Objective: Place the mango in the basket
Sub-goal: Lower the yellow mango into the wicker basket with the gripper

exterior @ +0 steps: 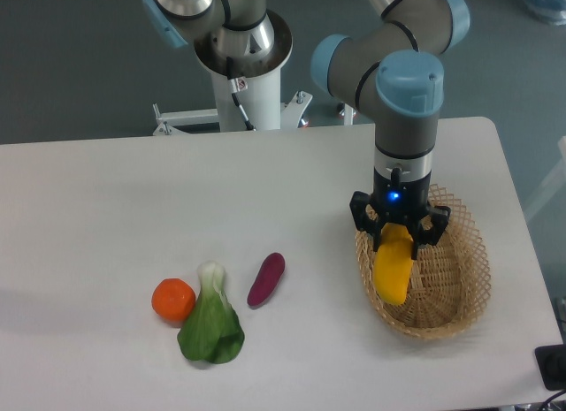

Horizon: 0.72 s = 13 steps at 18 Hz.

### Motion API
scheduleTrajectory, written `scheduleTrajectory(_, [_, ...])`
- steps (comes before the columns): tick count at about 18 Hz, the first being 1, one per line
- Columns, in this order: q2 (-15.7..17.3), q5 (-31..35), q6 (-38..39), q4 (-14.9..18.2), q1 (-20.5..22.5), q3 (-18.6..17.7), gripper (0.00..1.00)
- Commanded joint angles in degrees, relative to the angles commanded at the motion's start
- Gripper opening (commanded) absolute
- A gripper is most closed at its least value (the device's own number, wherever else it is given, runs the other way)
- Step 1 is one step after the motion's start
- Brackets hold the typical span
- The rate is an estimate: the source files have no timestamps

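fingers (395, 243) clamped on mango (393, 271) – fruit hangs upright above basket (460, 296), can't tell whether lower end touches basket floor

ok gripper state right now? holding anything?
Gripper: closed on the mango, which hangs lengthwise over the basket; whether it touches the bottom cannot be told.

The basket (464, 283) is light tan open-weave wicker, rough and loopy at the rim, while the mango (393, 271) has smooth, slightly glossy yellow skin. The counter (133, 216) looks matt white, and the pincer (399, 243) is matt black plastic.
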<state>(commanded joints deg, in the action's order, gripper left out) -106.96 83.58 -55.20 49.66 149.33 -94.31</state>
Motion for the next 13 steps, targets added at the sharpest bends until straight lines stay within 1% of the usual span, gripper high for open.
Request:
scheduleTrajectory(3, [0.0,0.0,-0.09,-0.09,0.0,0.09,0.61])
scheduleTrajectory(6, [0.0,0.09,-0.7,-0.09,0.7,-0.88,0.61])
scheduleTrajectory(9, [0.0,0.17,-5.09,-0.09,1.41,-1.23,0.61])
scheduleTrajectory(11, [-0.09,0.44,-7.98,-0.96,2.54,-2.8,0.61])
scheduleTrajectory(13, [-0.7,0.44,-11.23,-1.06,3.51,-3.25,0.61])
